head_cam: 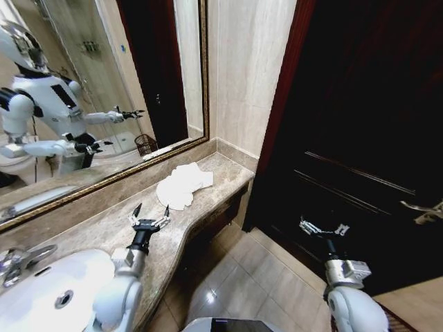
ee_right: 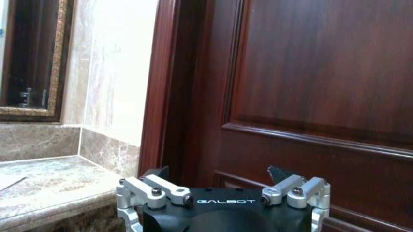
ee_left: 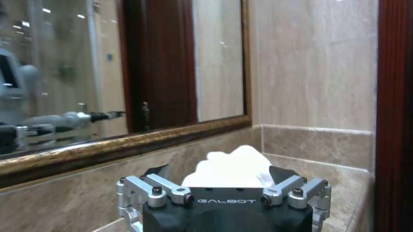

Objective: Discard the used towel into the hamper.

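- Leftmost in the head view, a white sink [head_cam: 52,290] is sitting in the marble counter [head_cam: 104,228], with a chrome tap [head_cam: 17,261] lying at its far left edge.
- Behind the counter, a gold-framed mirror [head_cam: 104,90] is reflecting the robot, and the hamper [head_cam: 146,144] is showing in that reflection as a small dark wire basket standing on the floor.
- Next, the left gripper [head_cam: 149,218] is hovering over the counter just past the sink, its fingers spread wide and holding nothing.
- Just beyond it, the towel [head_cam: 183,185] is lying crumpled and white on the counter near the far corner, apart from the gripper's fingertips; the left wrist view is showing the towel [ee_left: 233,166] directly ahead between the spread fingers of the left gripper [ee_left: 223,176].
- Right of the counter, a dark wooden door [head_cam: 360,138] is standing shut, with a metal handle [head_cam: 423,211] at its right edge.
- Farthest right, the right gripper [head_cam: 324,228] is hanging in front of the door above the tiled floor [head_cam: 256,283], fingers spread and empty; its wrist view is showing the right gripper [ee_right: 219,175] facing the door panel.
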